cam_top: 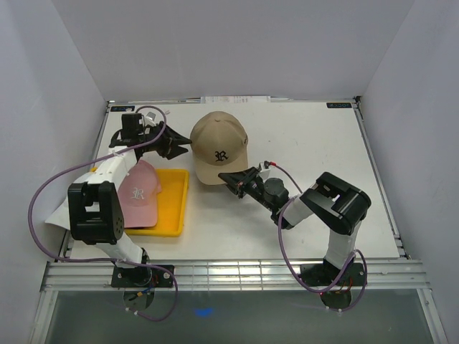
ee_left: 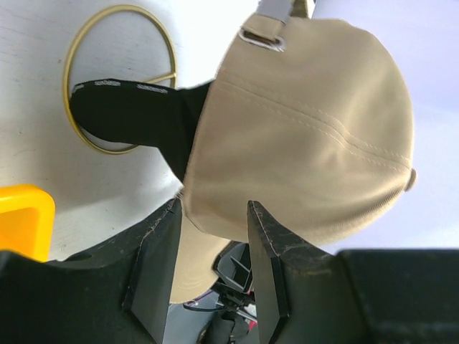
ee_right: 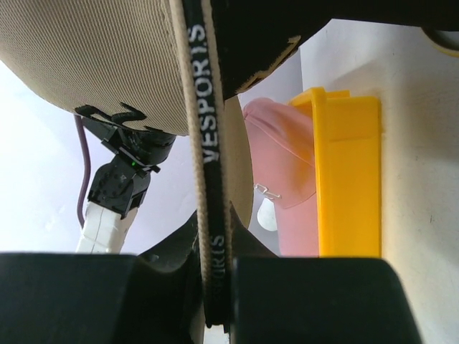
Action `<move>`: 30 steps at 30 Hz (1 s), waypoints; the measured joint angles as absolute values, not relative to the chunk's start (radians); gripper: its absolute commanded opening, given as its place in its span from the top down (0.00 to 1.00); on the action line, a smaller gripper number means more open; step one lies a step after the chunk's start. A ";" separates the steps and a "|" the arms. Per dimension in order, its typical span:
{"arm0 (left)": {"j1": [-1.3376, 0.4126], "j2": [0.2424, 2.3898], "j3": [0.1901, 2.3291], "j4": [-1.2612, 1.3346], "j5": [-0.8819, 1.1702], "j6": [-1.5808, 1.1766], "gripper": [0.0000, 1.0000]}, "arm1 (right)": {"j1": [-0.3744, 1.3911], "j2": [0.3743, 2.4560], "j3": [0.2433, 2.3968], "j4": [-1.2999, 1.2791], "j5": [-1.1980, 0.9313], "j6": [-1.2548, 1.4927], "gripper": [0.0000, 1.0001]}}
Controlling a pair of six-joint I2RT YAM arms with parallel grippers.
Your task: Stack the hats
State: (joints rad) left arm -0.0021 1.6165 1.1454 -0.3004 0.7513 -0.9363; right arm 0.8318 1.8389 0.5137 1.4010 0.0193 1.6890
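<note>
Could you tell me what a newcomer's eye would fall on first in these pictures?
The tan cap with its black R, mid-table, sits between the left gripper and the right gripper, which pinches its edge. Beside it at the left, a pink cap lies in a bright yellow tray.

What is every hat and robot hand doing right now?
tan cap: crown up, edge pinched by right gripper.
pink cap: lying in the yellow tray.
right gripper: shut on tan cap.
left gripper: open, fingers just short of tan cap's edge.
</note>
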 measured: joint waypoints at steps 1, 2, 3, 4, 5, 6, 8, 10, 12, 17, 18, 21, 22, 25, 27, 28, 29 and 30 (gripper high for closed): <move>-0.002 1.609 1.149 -0.305 0.750 -0.933 0.48 | 0.832 1.841 0.520 1.394 0.019 1.687 0.92; -0.002 1.600 1.150 -0.311 0.749 -0.930 0.48 | 0.832 1.843 0.525 1.389 0.017 1.685 0.92; -0.002 1.590 1.151 -0.316 0.748 -0.928 0.48 | 0.832 1.844 0.530 1.386 0.017 1.683 0.92; -0.002 1.580 1.151 -0.322 0.748 -0.925 0.48 | 0.832 1.847 0.533 1.385 0.016 1.682 0.92; -0.002 1.572 1.152 -0.327 0.747 -0.923 0.47 | 0.832 1.851 0.536 1.385 0.015 1.681 0.92; -0.002 1.562 1.153 -0.334 0.747 -0.922 0.47 | 0.832 1.855 0.538 1.385 0.015 1.679 0.92; -0.002 1.543 1.153 -0.341 0.747 -0.921 0.46 | 0.833 1.860 0.541 1.385 0.017 1.678 0.92; -0.002 1.523 1.156 -0.345 0.747 -0.921 0.46 | 0.833 1.861 0.541 1.386 0.020 1.675 0.88; -0.002 1.508 1.162 -0.349 0.747 -0.921 0.45 | 0.834 1.865 0.542 1.386 0.021 1.674 0.85; -0.002 1.486 1.199 -0.353 0.748 -0.921 0.45 | 0.838 1.888 0.555 1.377 0.023 1.673 0.73; -0.002 1.483 1.205 -0.356 0.748 -0.921 0.45 | 0.840 1.892 0.556 1.367 0.023 1.673 0.70; -0.002 1.474 1.217 -0.365 0.748 -0.918 0.45 | 0.842 1.903 0.558 1.343 0.023 1.672 0.63; -0.002 1.472 1.219 -0.367 0.748 -0.917 0.45 | 0.843 1.906 0.559 1.333 0.022 1.672 0.61; -0.002 1.467 1.219 -0.374 0.748 -0.917 0.45 | 0.845 1.914 0.559 1.306 0.019 1.672 0.56; -0.002 1.465 1.219 -0.381 0.748 -0.917 0.45 | 0.846 1.920 0.559 1.293 0.017 1.672 0.55; -0.002 1.464 1.219 -0.384 0.748 -0.917 0.45 | 0.846 1.920 0.559 1.284 0.016 1.673 0.55; -0.002 1.462 1.219 -0.387 0.748 -0.917 0.44 | 0.846 1.921 0.559 1.279 0.015 1.672 0.55; -0.002 1.460 1.219 -0.389 0.748 -0.917 0.45 | 0.846 1.922 0.559 1.278 0.015 1.672 0.55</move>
State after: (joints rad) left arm -0.0021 1.4601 1.2194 -0.3889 0.7483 -0.9169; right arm 0.8463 1.9221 0.5591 1.2781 0.0151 1.6722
